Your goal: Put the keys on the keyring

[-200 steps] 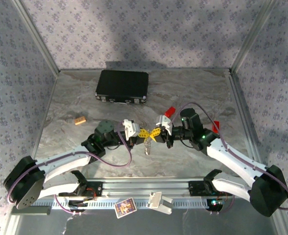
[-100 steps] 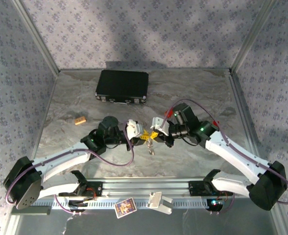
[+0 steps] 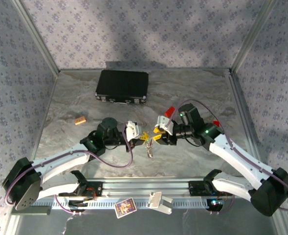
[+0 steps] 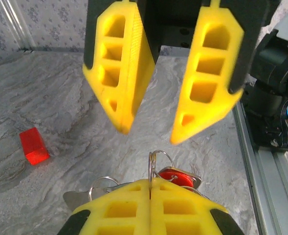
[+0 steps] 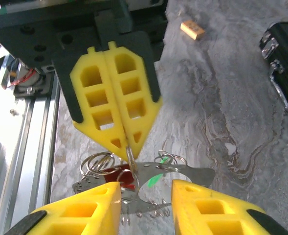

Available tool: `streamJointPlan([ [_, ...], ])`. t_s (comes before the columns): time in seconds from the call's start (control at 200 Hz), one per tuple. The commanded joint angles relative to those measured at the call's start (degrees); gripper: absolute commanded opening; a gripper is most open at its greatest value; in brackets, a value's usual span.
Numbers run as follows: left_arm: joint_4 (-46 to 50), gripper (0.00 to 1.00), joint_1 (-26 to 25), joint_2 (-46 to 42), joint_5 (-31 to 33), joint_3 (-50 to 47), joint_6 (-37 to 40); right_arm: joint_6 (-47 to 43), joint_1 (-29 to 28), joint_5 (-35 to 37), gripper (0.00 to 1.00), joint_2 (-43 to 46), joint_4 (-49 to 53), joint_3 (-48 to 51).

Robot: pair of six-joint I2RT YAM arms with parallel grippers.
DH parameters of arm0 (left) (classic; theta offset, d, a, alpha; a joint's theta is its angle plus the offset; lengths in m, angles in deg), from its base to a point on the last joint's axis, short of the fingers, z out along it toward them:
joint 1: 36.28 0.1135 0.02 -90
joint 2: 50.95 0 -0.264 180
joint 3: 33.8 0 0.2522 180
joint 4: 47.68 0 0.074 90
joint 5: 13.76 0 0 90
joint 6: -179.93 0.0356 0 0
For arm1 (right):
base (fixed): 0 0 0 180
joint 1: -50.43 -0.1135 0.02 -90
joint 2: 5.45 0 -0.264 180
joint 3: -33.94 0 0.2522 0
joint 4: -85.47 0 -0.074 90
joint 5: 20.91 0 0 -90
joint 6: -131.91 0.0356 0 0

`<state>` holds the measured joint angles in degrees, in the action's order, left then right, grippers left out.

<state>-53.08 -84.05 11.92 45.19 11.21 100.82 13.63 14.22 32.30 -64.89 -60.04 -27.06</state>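
Left tool: the left tool [image 4: 150, 185] has its yellow fingers pressed flat together, pinching a thin wire loop of the keyring [image 4: 150, 164] so the rest hangs free underneath.
Right tool: the right tool [image 5: 146, 185] faces it tip to tip with its fingers apart, one on each side of the dangling bundle and gripping nothing.
Where the keyring is: lifted off the bench [image 3: 197, 93], between the two tools, over the middle of the near half.
Keys: the red key [image 4: 175, 176] sits just behind the pinched loop; the green key [image 5: 153, 180] peeps out among the silvery rings and plate below. I can't tell whether either is threaded on or only bunched against the ring.
Why held so: one tool steadies the loop, which should leave the other free to take a key and work it on.
Step in hand, I'd guess: the right tool is lining up for a fresh hold.
Risk: the wire is thin, so it may twist in the pinch.
Bystanders: a black case [image 3: 121, 86] near the far edge, and a red block [image 4: 33, 146] lying apart on the bench.
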Motion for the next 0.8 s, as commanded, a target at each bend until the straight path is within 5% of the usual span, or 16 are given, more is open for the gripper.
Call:
streamJointPlan([
  [0.0, -10.7, 0.0, -0.22, -1.13, -0.86, -2.08, -4.08, 6.55, 0.8, -5.87, 0.33, 0.81, -8.08, 3.29],
  [0.435, -15.6, 0.0, -0.2, 0.07, -1.97, -3.38, -6.72, 9.6, 1.01, -8.45, 0.26, -1.42, -13.47, 5.24],
  [0.735, -15.98, 0.0, -0.24, 1.11, -2.28, -3.07, -7.22, 9.44, 0.99, -8.81, 0.0, -1.31, -13.36, 4.71],
  [0.795, -15.22, 0.09, -0.22, 0.7, -1.43, -3.04, -6.78, 7.78, 0.97, -8.44, 0.0, -1.31, -10.83, 3.72],
])
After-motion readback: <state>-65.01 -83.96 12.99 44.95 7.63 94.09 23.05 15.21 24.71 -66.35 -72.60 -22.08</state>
